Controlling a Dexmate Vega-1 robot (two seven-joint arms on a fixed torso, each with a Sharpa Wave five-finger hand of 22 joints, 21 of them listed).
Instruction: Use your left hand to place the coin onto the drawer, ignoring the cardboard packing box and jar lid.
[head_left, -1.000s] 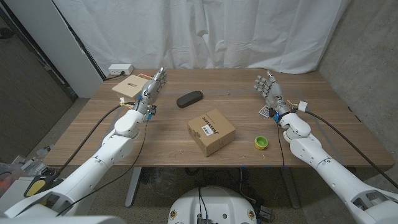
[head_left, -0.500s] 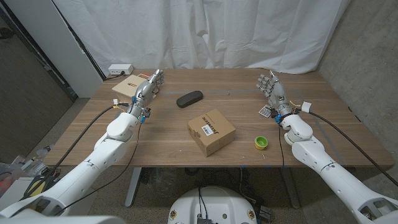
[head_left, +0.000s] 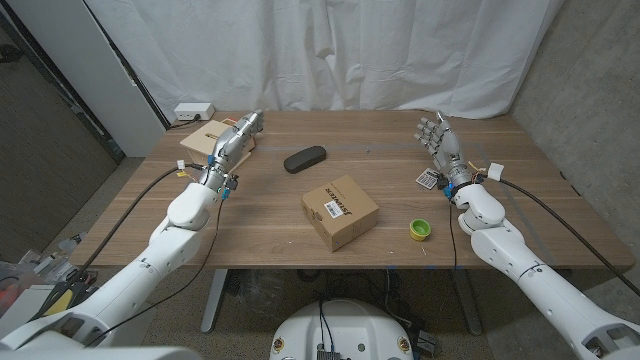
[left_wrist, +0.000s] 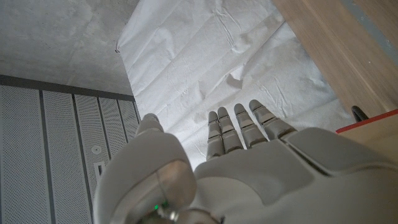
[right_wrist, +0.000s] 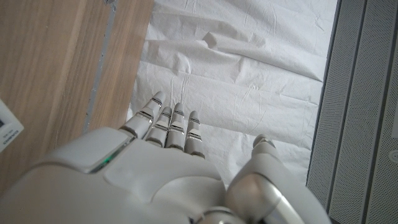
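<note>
White curtain hangs behind the wooden desk (head_left: 270, 215). At the far left corner lies a white power strip (head_left: 193, 110), and just nearer sits the small wooden drawer (head_left: 203, 137). My left hand (head_left: 235, 143) stands at the drawer's right side, held well above it. Its fingers (left_wrist: 239, 127) are stretched out straight with the thumb held apart, and I see nothing pinched in them. The coin I cannot find - it is too small to pick out, on the drawer's top or anywhere else.

Further right lie a black case (head_left: 305, 158), then the cardboard packing box (head_left: 340, 212) at the middle and the jar lid (head_left: 421, 230) at the near right, both left alone. My right hand (head_left: 437, 140) stands upright at the far right, fingers spread and empty.

I judge the placing is at its end or just done. Next I would check that the coin sits on the drawer, then draw my left hand clear without nudging it.

Since a second ago my left hand has moved a little left and nearer above the drawer and its elbow has swung out - the things have not moved.
</note>
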